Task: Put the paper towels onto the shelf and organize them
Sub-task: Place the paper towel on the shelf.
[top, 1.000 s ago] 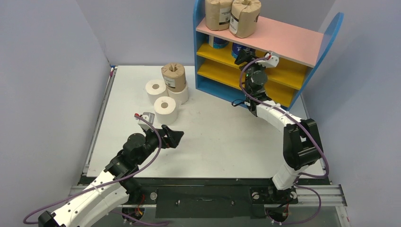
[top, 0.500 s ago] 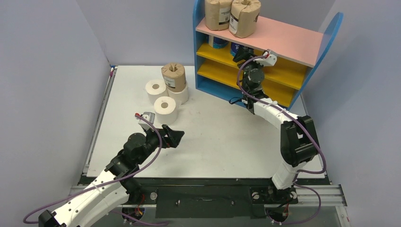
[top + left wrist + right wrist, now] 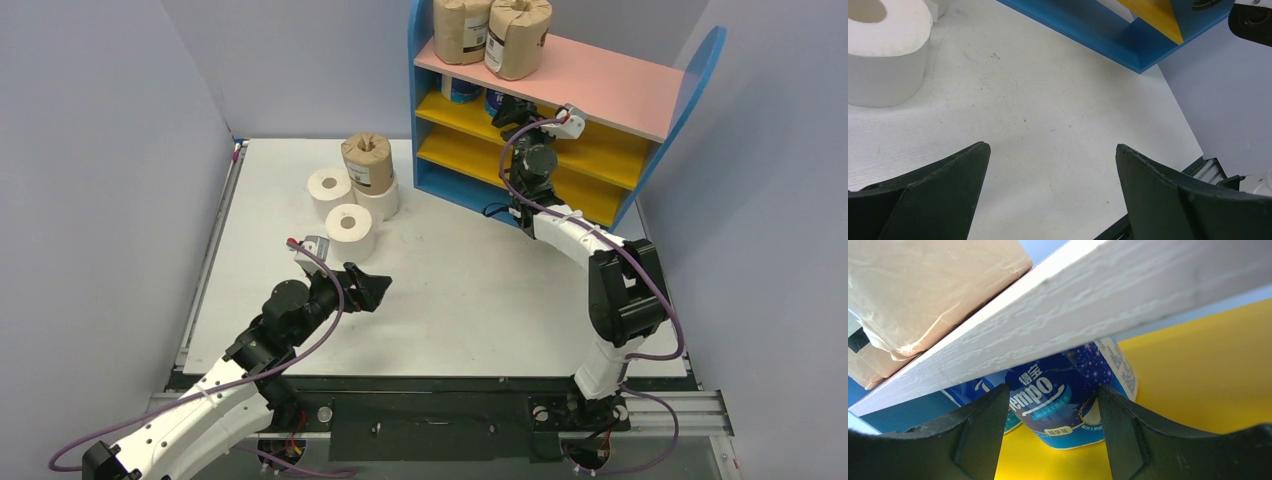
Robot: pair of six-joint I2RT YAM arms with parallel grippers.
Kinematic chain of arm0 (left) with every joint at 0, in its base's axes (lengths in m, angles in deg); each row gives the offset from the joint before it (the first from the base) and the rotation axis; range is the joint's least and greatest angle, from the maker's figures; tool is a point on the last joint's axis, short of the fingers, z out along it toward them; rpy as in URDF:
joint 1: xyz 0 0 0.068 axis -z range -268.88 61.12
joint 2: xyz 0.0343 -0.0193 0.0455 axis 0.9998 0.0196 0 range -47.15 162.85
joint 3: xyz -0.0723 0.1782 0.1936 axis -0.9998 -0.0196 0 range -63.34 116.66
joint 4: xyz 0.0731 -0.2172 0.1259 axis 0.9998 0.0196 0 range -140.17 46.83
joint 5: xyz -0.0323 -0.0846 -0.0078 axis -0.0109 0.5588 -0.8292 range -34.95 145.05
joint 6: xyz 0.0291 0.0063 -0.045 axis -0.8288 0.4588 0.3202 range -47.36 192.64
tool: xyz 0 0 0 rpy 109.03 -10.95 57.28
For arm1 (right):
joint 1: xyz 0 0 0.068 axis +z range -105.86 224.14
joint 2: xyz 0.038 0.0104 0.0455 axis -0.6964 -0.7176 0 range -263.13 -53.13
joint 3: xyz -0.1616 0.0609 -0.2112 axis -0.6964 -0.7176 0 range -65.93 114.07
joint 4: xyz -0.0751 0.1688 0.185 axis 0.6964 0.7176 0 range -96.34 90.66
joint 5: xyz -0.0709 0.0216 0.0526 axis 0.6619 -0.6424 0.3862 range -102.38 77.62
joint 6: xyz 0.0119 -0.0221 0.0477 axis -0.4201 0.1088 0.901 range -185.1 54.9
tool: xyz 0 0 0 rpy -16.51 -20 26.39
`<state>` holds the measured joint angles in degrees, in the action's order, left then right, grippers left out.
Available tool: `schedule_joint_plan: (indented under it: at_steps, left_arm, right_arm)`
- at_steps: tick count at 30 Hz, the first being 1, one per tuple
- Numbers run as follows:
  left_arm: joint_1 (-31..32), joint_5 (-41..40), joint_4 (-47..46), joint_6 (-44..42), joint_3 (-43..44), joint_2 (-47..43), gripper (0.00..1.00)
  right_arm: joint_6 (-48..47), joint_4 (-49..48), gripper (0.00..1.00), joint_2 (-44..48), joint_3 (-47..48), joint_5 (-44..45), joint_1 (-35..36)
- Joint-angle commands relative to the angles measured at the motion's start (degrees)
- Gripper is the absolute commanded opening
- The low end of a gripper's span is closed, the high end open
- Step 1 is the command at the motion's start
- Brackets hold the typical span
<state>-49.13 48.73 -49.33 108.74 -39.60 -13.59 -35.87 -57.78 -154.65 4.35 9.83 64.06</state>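
reaching into the shelf [image 3: 590, 85], the right gripper [image 3: 512, 108] has crept slightly deeper under the pink top board [image 3: 1128, 295] over the last second. its jaws are parted and hold nothing. a blue-and-white tempo roll [image 3: 1068, 390] stands upright on the upper yellow board [image 3: 1198, 370], just ahead of the fingertips and roughly centred between them. whether the fingers touch its wrapper cannot be told. a second tempo roll [image 3: 460, 90] stands beyond and to the gripper's left on the same board. two brown-wrapped rolls [image 3: 490, 35] stand above the gripper on the pink board.

judging from this, the small advance looks like a final nudge, or a check, on a roll already set down. that would leave four rolls shelved.

the left gripper [image 3: 367, 290] has barely shifted in that time. it hovers well above the white table [image 3: 450, 290], jaws spread wide and empty. a plain white roll [image 3: 883, 55] stands ahead of it and to its left, near but not touching. two more white rolls [image 3: 329, 188] and a brown-wrapped roll [image 3: 367, 160], which is stacked on one of them, cluster just beyond.

those four loose rolls are likely the remaining work, and the left gripper seems placed to take the nearest one.
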Motion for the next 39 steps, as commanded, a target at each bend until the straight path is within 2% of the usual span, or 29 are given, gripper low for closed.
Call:
schedule_joint_plan:
  at_steps: [1,15,24,29,35,39]
  left_arm:
    - [-0.18,1.04,-2.98,0.75,-0.14,-0.14,0.96]
    - [-0.18,1.32,-3.14,0.99,-0.63,-0.55,0.96]
    - [-0.17,1.40,-3.19,1.12,-0.66,-1.09,0.96]
    - [-0.18,1.34,-2.67,1.48,-0.63,-1.94,0.96]
    - [-0.15,0.31,-2.08,0.61,-0.45,-3.15,0.96]
    - [-0.20,-1.04,-1.05,0.32,0.56,-3.49,0.96]
  right_arm:
    - [2.96,4.51,0.61,-3.65,0.21,-0.78,0.42]
    - [2.98,5.53,0.62,-4.17,0.93,-0.99,1.23]
    - [2.80,5.43,0.63,0.15,-2.75,-0.39,0.96]
    - [2.46,6.20,0.65,6.60,-7.20,-0.60,0.91]
    - [2.14,6.03,0.68,16.96,-14.48,-5.05,0.95]
    - [2.72,11.51,0.68,25.77,-18.66,-8.34,1.73]
